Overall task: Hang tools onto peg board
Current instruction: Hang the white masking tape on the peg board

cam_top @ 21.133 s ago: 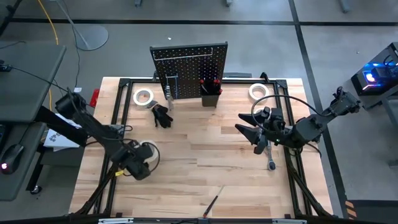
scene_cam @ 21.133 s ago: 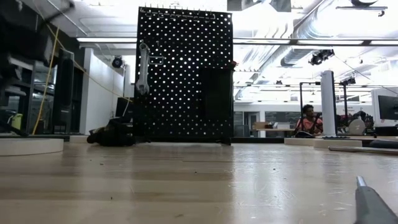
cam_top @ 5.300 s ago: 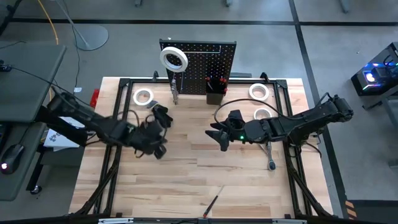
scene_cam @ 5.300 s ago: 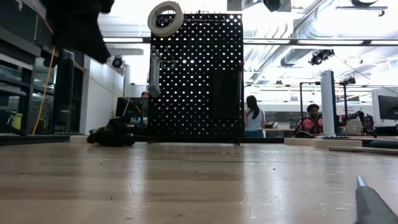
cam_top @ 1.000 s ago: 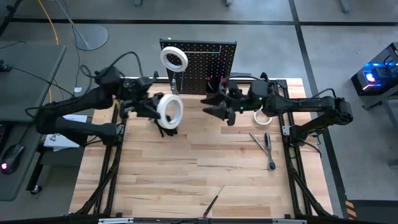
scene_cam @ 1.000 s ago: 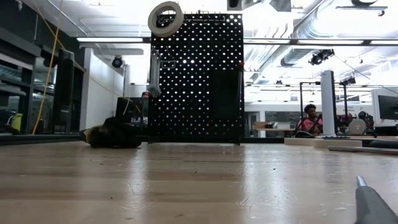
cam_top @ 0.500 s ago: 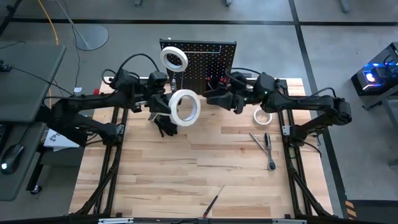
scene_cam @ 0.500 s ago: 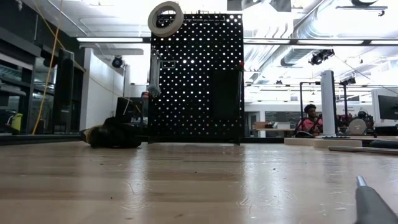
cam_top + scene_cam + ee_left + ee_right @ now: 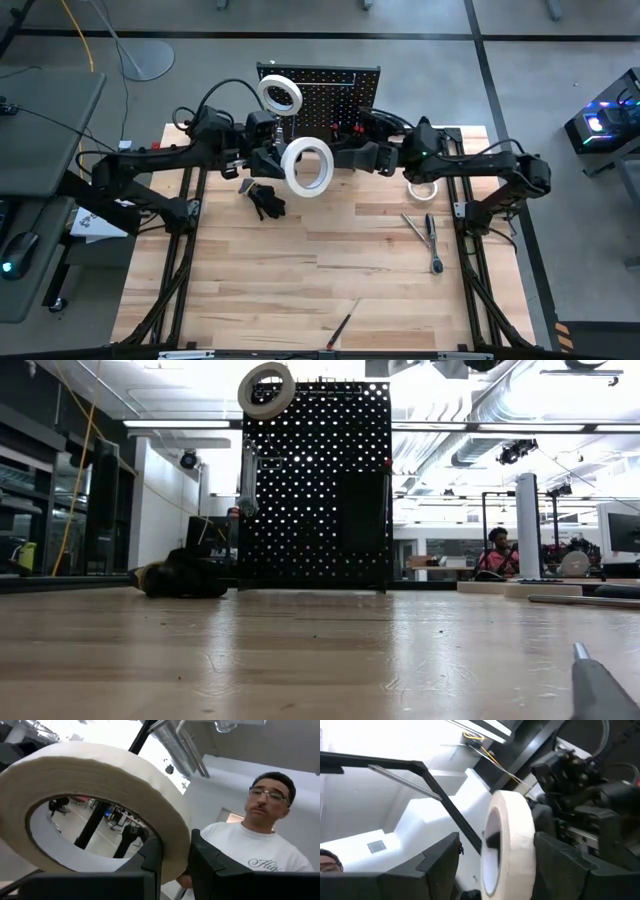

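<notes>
While the left pincer (image 9: 285,165) stays clamped on the tape roll (image 9: 307,167), now nearer the open right pincer (image 9: 345,158).

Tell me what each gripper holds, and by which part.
The left gripper pinches a white tape roll across its band wall, one finger inside the ring, one outside. The right gripper stands open around the same roll and holds nothing.

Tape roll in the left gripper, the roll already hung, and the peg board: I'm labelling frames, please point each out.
held tape roll (image 9: 307,167), high view, its white band.
hung tape roll (image 9: 280,96), high view, its white band.
peg board (image 9: 315,485), low view, its holed face.
</notes>
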`<action>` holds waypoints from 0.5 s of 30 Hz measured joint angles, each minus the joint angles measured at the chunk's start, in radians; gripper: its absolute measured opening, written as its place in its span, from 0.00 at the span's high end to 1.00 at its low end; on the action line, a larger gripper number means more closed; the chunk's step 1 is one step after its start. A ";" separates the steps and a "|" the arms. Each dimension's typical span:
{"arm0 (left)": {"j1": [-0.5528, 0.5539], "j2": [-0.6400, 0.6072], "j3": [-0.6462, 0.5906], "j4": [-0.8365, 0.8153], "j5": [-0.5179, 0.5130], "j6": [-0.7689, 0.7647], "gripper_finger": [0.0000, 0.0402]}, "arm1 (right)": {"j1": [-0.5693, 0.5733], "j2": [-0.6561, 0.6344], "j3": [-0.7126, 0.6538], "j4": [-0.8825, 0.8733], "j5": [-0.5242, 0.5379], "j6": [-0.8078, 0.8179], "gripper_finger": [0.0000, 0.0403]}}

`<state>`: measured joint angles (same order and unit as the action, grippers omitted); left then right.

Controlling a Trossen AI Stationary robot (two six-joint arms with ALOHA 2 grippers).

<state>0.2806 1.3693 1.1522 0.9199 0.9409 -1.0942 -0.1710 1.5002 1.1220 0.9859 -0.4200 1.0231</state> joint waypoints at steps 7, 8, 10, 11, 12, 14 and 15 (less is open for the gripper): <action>0.018 -0.004 0.002 -0.011 0.001 0.044 0.87 | 0.023 0.000 0.067 -0.115 -0.027 -0.034 0.39; 0.020 -0.004 0.002 -0.013 0.001 0.046 0.87 | 0.025 0.000 0.073 -0.142 -0.027 -0.037 0.39; 0.023 -0.003 0.002 -0.020 -0.011 0.052 0.87 | 0.027 -0.001 0.081 -0.191 -0.033 -0.038 0.39; 0.024 -0.002 0.002 -0.025 -0.040 0.059 0.87 | 0.028 0.002 0.083 -0.215 -0.052 -0.034 0.39; 0.027 0.003 0.002 -0.031 -0.054 0.060 0.87 | 0.031 0.005 0.085 -0.232 -0.059 -0.026 0.39; 0.029 0.010 0.002 -0.031 -0.070 0.063 0.87 | 0.034 0.013 0.087 -0.264 -0.067 -0.002 0.39; 0.028 0.010 0.002 -0.031 -0.070 0.064 0.87 | 0.034 0.017 0.088 -0.267 -0.068 0.007 0.39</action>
<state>0.3090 1.3795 1.1538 0.8887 0.8707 -1.0306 -0.1371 1.5170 1.2098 0.7189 -0.4883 1.0303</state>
